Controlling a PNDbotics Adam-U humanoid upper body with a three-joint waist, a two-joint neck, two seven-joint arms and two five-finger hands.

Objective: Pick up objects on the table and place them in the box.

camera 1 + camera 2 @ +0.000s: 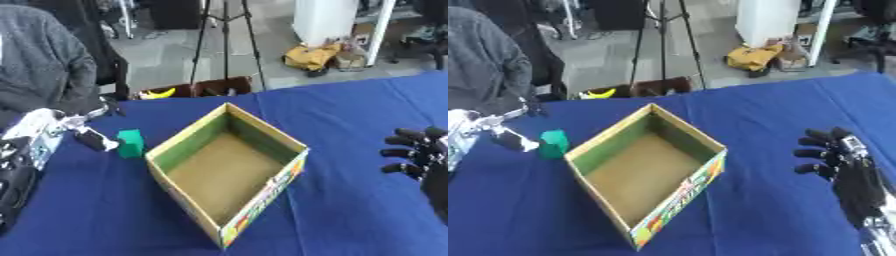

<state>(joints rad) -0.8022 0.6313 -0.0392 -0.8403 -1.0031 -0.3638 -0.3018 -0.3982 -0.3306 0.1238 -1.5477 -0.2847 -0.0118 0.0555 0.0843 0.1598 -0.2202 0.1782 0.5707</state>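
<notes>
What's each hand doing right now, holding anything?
Left hand: open, fingers beside the green block, not gripping it.
Right hand: fingers relaxed, open, holding nothing, right of the box.

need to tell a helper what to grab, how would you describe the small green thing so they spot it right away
Start at the open cardboard box in the middle of the blue tablecloth. Just off its left corner sits a small green block, close beside the robot's left hand. It is the only green loose thing on the cloth, and far smaller than the box.
</notes>
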